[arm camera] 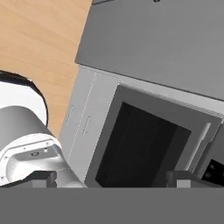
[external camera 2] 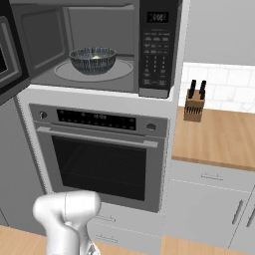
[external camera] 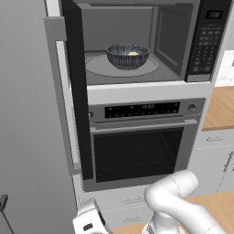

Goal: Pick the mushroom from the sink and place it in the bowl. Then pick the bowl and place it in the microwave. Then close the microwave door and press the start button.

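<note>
Bowl (external camera: 128, 55) and mushroom (external camera: 133, 53) are already inside the microwave (external camera: 137, 41): the dark ribbed bowl sits on the round turntable (external camera: 98, 66), a little behind its middle, with the pale mushroom just visible over the rim. So the pick-and-place steps look finished, and the step in hand is closing the microwave door (external camera: 77, 91), with the start button to follow.

In the left base view the door stands swung wide out to the left of the cavity, seen almost edge-on and reaching down past the wall oven (external camera: 141, 141). The hand (arm camera: 111, 177) is at about oven height, back from the oven front and to the left; its two fingertips stand far apart at the bottom of the hand view and nothing is between them. My reading is that the arm must rise and get round to the outer face of the door to push it shut, then reach the button panel (external camera 2: 155, 55).

The right base view shows the panel and its display face-on, plus a knife block (external camera 2: 194, 102) on the wooden worktop (external camera 2: 219, 139) to the right, while the door is only a sliver at its left edge. The hand view gives the oven's dark window and the drawer fronts, tilted.
</note>
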Motion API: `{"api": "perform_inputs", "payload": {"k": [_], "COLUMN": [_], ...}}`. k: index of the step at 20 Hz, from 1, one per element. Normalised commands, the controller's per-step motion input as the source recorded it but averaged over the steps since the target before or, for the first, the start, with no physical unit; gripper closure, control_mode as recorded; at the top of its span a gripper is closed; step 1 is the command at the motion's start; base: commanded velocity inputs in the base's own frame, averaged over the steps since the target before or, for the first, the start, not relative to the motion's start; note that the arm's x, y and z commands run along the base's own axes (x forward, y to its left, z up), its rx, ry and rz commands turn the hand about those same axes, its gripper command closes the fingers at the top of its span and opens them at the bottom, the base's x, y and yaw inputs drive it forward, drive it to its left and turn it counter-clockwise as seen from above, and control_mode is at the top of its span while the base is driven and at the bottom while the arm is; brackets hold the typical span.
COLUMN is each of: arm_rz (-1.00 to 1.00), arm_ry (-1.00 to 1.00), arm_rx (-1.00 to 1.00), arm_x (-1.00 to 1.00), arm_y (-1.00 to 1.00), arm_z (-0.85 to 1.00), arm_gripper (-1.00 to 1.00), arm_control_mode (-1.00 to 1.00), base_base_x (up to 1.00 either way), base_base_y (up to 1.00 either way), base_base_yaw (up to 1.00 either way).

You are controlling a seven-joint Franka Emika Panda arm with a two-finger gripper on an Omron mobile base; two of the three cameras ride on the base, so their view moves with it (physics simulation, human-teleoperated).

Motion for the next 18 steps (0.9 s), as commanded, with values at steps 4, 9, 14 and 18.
{"api": "perform_inputs", "payload": {"k": [4,9,14,18], "arm_rz": [-0.17,-0.23,-0.16,-0.05], "arm_ry": [-0.06,0.0,-0.03,-0.13], "arm_rx": [-0.07,-0.04,-0.04,0.0], "arm_x": [0.2,0.41,0.65,0.45], "arm_y": [1.0,1.0,0.49,-0.14], "arm_z": [0.19,0.53,0.63,0.46], "arm_gripper": [-1.0,-1.0,-1.0,-1.0], "arm_control_mode": [-1.0,-1.0,-1.0,-1.0], "base_base_x": [0.0,0.0,0.0,0.0], "base_base_y": [0.0,0.0,0.0,0.0], "base_base_yaw": [0.0,0.0,0.0,0.0]}}
